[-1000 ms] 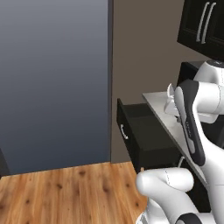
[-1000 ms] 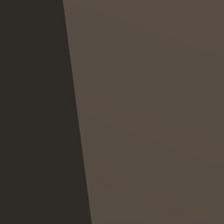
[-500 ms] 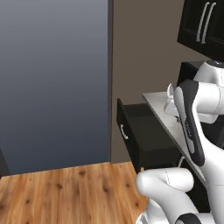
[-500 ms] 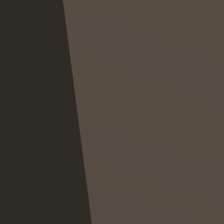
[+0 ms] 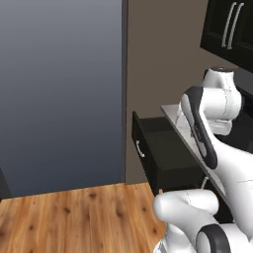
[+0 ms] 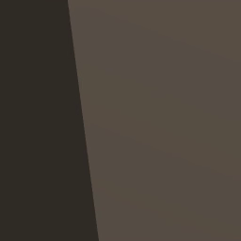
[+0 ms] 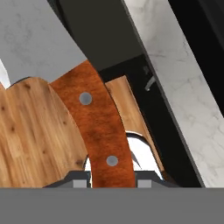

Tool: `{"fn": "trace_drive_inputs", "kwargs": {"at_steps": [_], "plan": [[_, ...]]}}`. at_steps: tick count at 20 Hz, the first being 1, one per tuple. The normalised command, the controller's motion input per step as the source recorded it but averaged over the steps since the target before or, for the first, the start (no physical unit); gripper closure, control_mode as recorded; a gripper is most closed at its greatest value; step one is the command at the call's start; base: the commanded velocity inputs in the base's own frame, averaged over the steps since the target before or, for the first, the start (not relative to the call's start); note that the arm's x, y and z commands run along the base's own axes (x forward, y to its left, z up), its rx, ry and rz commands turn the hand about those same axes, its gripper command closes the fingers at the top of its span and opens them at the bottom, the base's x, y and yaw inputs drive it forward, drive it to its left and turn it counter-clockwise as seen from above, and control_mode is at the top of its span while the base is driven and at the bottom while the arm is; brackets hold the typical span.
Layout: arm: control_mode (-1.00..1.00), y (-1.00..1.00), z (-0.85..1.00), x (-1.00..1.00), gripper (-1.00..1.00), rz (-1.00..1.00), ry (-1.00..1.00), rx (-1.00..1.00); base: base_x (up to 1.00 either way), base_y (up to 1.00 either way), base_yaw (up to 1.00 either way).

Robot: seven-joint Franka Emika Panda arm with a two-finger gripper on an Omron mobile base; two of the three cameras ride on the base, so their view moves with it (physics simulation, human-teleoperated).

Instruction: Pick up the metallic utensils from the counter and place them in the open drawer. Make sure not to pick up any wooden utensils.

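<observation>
From my left base camera I saw the wall (image 5: 163, 54) and wood floor (image 5: 74, 217), then the marble counter (image 5: 174, 114) running off behind the white arm (image 5: 200, 128). Below its edge the black drawer (image 5: 160, 148) stood pulled out, its small curved handle (image 5: 139, 149) on the front face. My right base camera gave me just a flat brown panel (image 6: 160, 117).

On my hand camera the counter (image 7: 183, 78) ran diagonally, with the drawer (image 7: 105, 30) dark beside it. The knife (image 7: 94, 118), grey blade and riveted orange-red handle, rose straight from the gripper (image 7: 111, 180), whose fingers were pinched on the handle.
</observation>
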Motion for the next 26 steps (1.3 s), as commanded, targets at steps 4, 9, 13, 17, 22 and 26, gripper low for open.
{"fn": "trace_drive_inputs", "kwargs": {"at_steps": [4, 9, 13, 17, 22, 26], "plan": [[-1.0, 0.18, -0.21, 0.89, 1.0, 0.0, 0.36, -0.04, 0.0, 0.0, 0.0], [-1.0, 0.1, -0.74, 1.0, 1.0, 0.02, 0.12, 0.02, 0.0, 0.0, 0.0], [-1.0, 0.0, -0.93, 0.93, 1.0, 0.0, -0.26, 0.27, 0.0, 0.0, 0.0], [-1.0, 0.0, -0.9, 0.92, 1.0, 0.02, -0.33, 0.37, 0.0, 0.0, 0.0], [-1.0, 0.0, -0.39, 0.79, 1.0, 0.06, -0.14, 0.22, 0.0, 0.0, 0.0], [-1.0, 0.0, -0.17, 0.49, 1.0, 0.02, -0.01, 0.0, 0.0, 0.0, 0.0]]}}
